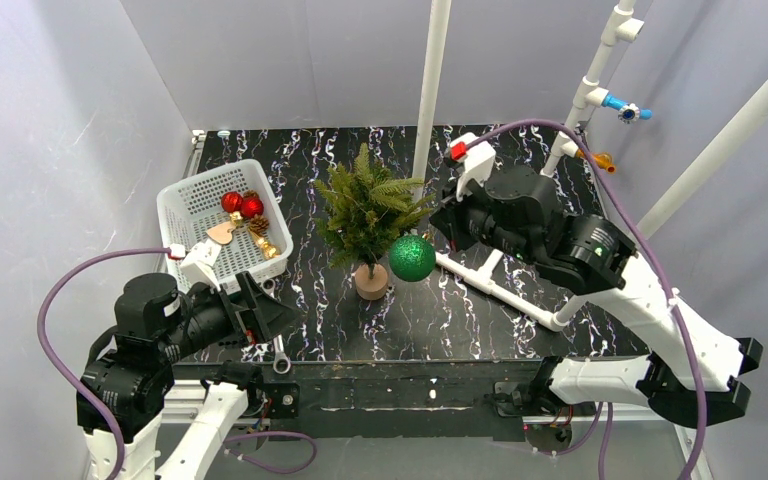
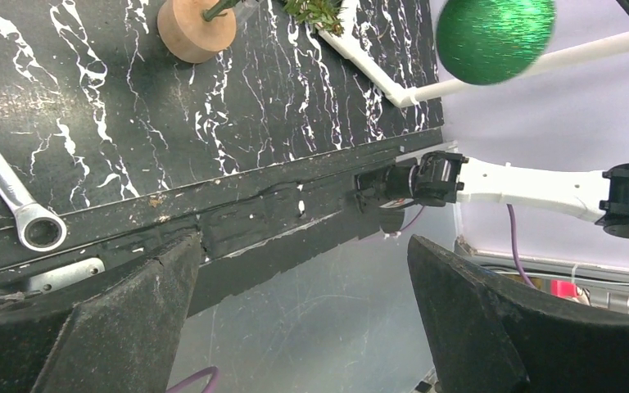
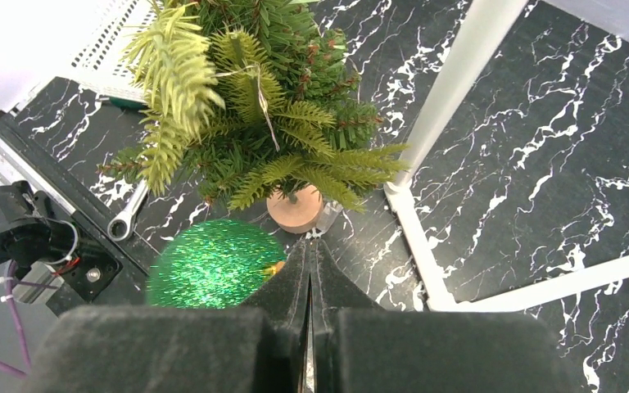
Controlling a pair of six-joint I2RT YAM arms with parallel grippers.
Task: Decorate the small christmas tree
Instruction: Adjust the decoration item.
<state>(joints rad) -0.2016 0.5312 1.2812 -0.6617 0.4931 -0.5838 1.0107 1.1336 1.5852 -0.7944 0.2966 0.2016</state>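
Right gripper (image 3: pixel 309 246): pinched shut, seemingly suspending green bauble (image 3: pixel 213 264) beside small christmas tree (image 3: pixel 254 106); hook it securely over a sturdy branch before release. Left gripper (image 2: pixel 303 311): wide, empty.

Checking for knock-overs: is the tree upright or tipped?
Upright: the tree stands on its wooden base, with the crown directly above it in the top view.

Overhead view: bright, even, diffuse light off pale walls. Only soft shadow under small christmas tree (image 1: pixel 368 215). Black table (image 1: pixel 430 320) dark, white veins crisp. Green glitter ball (image 2: pixel 495 37) sparkly, bit soft at 1 o'clock in left wrist view. Right wrist view: right gripper (image 3: pixel 311 243) jaws blurry at 6 o'clock, 10 o'clock corner blown out white.
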